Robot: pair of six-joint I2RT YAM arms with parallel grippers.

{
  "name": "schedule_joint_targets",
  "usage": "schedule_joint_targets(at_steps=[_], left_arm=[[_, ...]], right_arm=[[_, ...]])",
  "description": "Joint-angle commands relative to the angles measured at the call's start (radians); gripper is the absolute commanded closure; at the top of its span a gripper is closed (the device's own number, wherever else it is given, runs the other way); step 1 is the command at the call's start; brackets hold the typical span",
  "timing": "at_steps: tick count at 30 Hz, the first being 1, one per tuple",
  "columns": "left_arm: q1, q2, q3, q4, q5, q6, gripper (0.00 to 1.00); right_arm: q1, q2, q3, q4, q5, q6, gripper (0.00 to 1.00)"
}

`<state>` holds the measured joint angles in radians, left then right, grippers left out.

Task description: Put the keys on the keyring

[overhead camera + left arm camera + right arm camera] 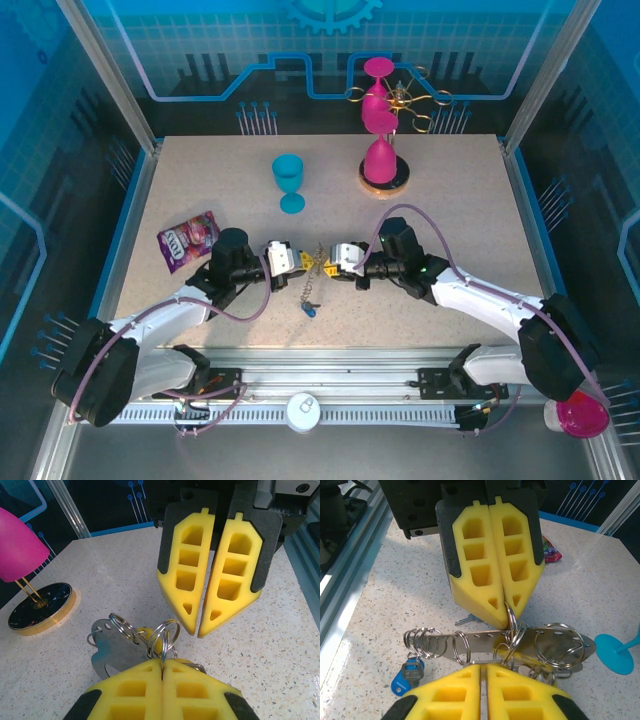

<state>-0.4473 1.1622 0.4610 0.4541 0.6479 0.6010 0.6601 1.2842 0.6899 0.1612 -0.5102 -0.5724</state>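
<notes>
Your left gripper [162, 664] pinches the thin steel keyring [163, 645]; right gripper's [196, 631] yellow foam pads [186, 575] sit nearly shut, hold unclear.

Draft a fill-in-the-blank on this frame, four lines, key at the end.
1. The left pincer grips the keyring by a metal ___.
2. The key hanging from the rings has a ___ plastic head.
3. The purple snack packet lies on the ___ arm's side.
4. The goblet stands ___.
Missing words: ring; blue; left; upright.
</notes>
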Motion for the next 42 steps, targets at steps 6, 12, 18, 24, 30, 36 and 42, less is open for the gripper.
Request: schedule_joint_targets(at_steps=[6,12,18,24,30,36,42], left_arm=[[-0.002,-0.011,-0.002,0.030,0.040,-0.018,1.00],[-0.002,0.000,0.010,0.003,0.022,-0.012,1.00],[-0.001,0.008,0.014,0.008,0.026,-0.018,1.00],[-0.002,-0.001,0.013,-0.003,0.026,-0.012,1.00],[-0.002,0.000,0.013,-0.006,0.038,-0.007,1.00],[-0.002,0.006,0.015,-0.009,0.053,-0.004,1.00],[-0.002,0.007,0.015,-0.012,0.060,0.000,1.00]], right_arm=[[0.007,0.025,0.004,0.061,0.003,0.030,0.90],[0.004,-0.035,-0.058,0.050,0.089,0.028,0.88],[0.030,-0.004,-0.021,0.017,-0.010,0.035,0.88],[0.038,0.057,0.005,0.098,-0.024,0.066,0.88],[0.036,0.058,-0.006,0.174,0.037,0.082,0.87],[0.032,0.059,-0.003,0.178,0.060,0.078,0.85],[0.031,0.054,-0.008,0.175,0.089,0.071,0.80]])
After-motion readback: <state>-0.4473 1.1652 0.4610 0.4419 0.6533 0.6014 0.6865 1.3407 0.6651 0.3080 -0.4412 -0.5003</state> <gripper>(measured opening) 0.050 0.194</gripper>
